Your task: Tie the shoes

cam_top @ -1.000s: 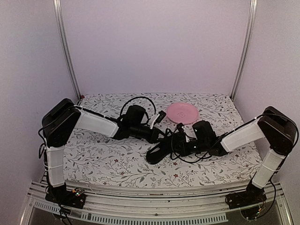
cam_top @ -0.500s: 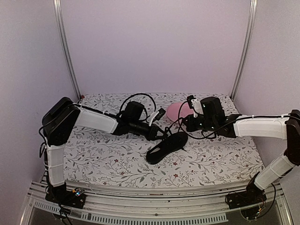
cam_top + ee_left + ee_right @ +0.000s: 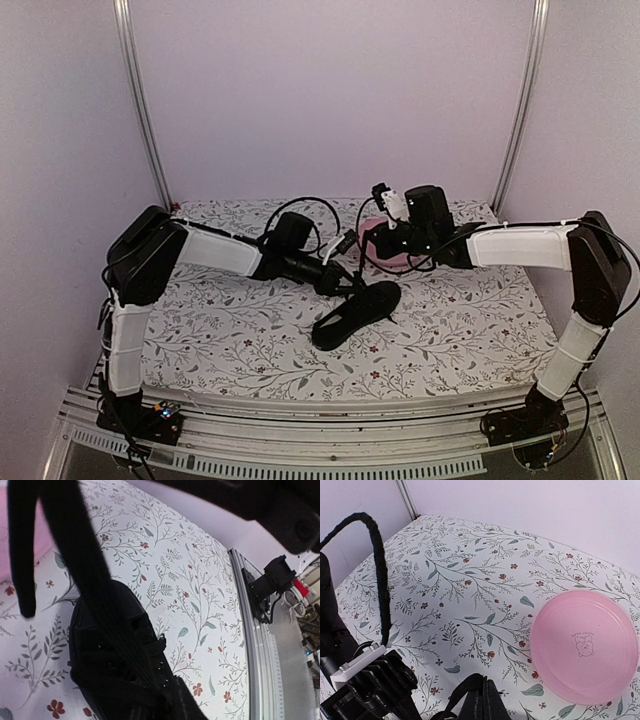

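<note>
The black shoe (image 3: 356,311) lies on its own on the flowered cloth, mid-table. In the left wrist view the shoe (image 3: 112,667) fills the lower left, eyelets up. A black lace (image 3: 82,565) runs slantwise from the top left down into my left gripper (image 3: 182,706) at the frame's bottom; the gap between its jaws does not show. From above, my left gripper (image 3: 346,282) hovers just behind the shoe's far end. My right gripper (image 3: 385,240) is raised over the pink plate. In its wrist view the right gripper (image 3: 492,705) is shut, with a loop of lace (image 3: 457,700) coming out of it.
A pink plate (image 3: 585,645) sits at the back of the cloth; in the top view the plate (image 3: 393,259) is partly hidden by the right arm. The left arm's cable (image 3: 380,575) arcs up on the left. Metal rails (image 3: 260,645) edge the table.
The right arm has lifted away from the shoe and swung back over the pink plate, its gripper still shut. The left gripper has drawn slightly back and right. The shoe is now uncovered.
</note>
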Action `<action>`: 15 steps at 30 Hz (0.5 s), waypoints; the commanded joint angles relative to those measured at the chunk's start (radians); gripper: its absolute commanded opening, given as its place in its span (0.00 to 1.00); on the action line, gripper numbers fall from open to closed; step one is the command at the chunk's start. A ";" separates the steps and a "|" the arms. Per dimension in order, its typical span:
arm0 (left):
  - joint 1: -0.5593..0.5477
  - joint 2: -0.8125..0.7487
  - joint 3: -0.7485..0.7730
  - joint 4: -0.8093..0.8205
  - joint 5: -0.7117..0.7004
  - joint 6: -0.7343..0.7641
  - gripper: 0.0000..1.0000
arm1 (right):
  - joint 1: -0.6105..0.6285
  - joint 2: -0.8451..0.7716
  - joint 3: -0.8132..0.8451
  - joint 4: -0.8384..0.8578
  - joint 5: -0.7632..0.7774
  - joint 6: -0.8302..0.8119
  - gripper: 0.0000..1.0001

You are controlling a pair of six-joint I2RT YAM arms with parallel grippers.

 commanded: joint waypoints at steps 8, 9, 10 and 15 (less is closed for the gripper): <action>0.033 0.076 0.098 0.033 0.052 -0.017 0.35 | -0.015 0.016 0.006 0.051 -0.070 -0.005 0.02; 0.033 0.080 0.103 0.039 0.058 -0.021 0.35 | -0.016 0.012 0.001 0.053 -0.073 -0.003 0.03; 0.033 0.084 0.108 0.049 0.063 -0.027 0.35 | -0.017 0.008 -0.003 0.055 -0.076 0.001 0.02; 0.039 0.097 0.130 0.094 0.084 -0.066 0.34 | -0.020 -0.001 -0.023 0.065 -0.081 0.018 0.02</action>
